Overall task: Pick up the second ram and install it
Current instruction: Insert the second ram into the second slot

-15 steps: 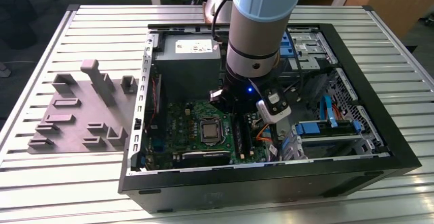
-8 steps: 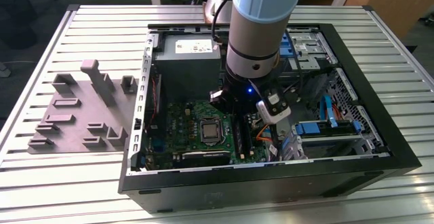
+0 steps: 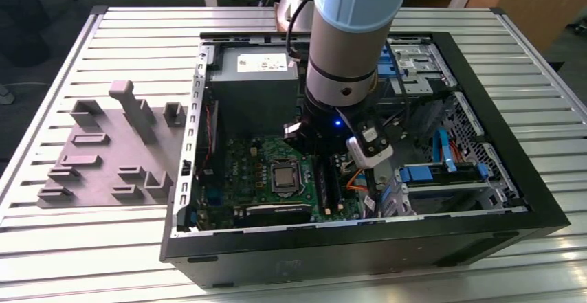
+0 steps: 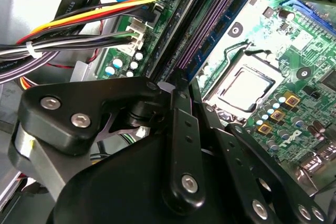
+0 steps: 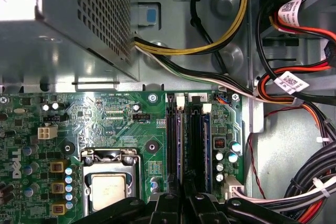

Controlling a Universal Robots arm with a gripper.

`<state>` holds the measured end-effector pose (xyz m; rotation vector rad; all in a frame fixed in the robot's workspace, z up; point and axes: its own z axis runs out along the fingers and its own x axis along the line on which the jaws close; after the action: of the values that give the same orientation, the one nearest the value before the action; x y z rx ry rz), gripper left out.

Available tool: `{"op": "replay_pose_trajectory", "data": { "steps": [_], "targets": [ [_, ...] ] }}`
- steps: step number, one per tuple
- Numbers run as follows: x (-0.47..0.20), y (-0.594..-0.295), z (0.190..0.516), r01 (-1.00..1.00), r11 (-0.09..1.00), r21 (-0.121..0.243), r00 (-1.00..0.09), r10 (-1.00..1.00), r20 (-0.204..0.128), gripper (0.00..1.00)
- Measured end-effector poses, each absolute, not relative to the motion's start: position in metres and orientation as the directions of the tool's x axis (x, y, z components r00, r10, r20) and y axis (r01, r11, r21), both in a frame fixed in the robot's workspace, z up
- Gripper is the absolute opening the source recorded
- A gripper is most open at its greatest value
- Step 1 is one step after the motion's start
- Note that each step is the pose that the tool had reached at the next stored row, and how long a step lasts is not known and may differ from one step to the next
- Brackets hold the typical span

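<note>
So the open computer case [image 3: 513, 200] holds the motherboard [image 3: 266, 179]; gripper [image 5: 184, 203] over the slots [image 5: 195, 145], jaws' grip I can't tell.

You are looking down from high on the open computer case [image 3: 458, 200] in the exterior view; both wrist views are peering closely at its motherboard [image 5: 131, 124], sharing the CPU socket [image 4: 245, 88].

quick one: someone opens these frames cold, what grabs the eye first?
The arm, plunged into the open computer case on the slatted table. Its gripper sits right over the long memory slots of the green motherboard, beside the CPU socket. The grey fixture block lies outside the case, on the exterior view's left.
</note>
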<state>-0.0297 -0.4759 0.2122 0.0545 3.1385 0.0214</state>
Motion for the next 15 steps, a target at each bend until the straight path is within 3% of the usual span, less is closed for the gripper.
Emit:
{"op": "replay_pose_trajectory", "data": {
  "steps": [15],
  "targets": [
    [-0.0295,-0.4768,0.2123,0.036,0.999,0.014,-0.999,0.036,-0.002,0.14]
  ]
}}
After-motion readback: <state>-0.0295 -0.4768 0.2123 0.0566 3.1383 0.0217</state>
